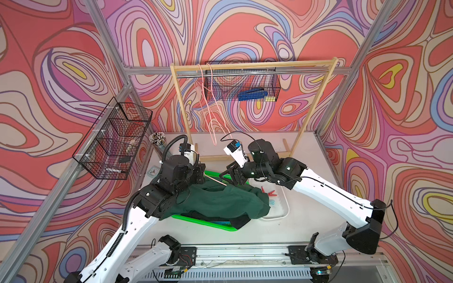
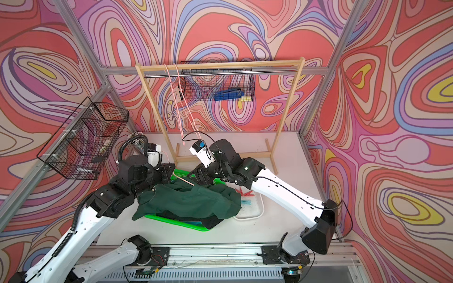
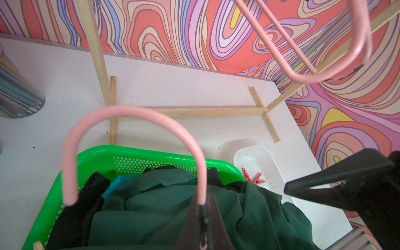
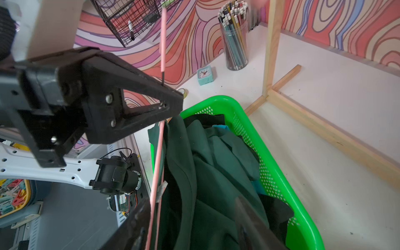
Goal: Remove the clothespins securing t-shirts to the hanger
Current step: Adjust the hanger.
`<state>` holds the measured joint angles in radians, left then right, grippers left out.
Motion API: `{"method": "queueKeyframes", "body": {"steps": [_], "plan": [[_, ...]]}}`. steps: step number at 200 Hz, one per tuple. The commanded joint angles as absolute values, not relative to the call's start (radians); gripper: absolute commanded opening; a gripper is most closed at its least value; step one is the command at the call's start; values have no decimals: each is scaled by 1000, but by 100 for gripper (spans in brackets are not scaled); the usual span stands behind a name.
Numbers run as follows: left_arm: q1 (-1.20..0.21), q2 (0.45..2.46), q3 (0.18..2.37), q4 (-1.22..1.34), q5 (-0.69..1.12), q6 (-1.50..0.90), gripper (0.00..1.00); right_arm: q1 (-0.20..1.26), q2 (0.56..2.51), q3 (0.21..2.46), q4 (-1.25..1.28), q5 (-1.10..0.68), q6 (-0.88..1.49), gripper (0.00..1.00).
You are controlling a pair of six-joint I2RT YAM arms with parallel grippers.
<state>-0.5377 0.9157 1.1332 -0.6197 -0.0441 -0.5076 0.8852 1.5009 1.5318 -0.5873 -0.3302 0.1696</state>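
The white table has open room at 5 o'clock of the green basket. A dark green shirt heaped there spills over the basket's 3 o'clock rim onto the white tray's edge. The left gripper is clenched on the pink hanger. The right gripper is released, jaws astride the hanger's wires. Red clothespins lie in the tray's 11 o'clock corner.

The t-shirts lay in the basket before me, the tray holding clothespins just right, the rack behind both.
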Motion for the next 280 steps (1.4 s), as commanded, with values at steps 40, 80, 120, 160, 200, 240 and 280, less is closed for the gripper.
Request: {"method": "queueKeyframes", "body": {"steps": [40,80,120,160,200,240,280], "plan": [[-541,917,1164,-549,-1,-519,0,924,1587,1617,-580,-336,148,57],[-541,917,1164,-549,-3,-523,0,945,1632,1645,-576,-335,141,52],[-541,903,1159,-560,-15,-517,0,957,1670,1646,-558,-353,140,39],[-541,890,1141,-578,-24,-516,0,957,1677,1628,-503,-349,130,10],[-542,872,1152,-657,-57,-513,45,957,1663,1591,-482,-344,109,0],[-540,853,1184,-801,-105,-503,100,958,1622,1509,-436,-338,68,0],[-540,865,1230,-961,-149,-475,100,953,1556,1439,-379,-327,34,0]]}}
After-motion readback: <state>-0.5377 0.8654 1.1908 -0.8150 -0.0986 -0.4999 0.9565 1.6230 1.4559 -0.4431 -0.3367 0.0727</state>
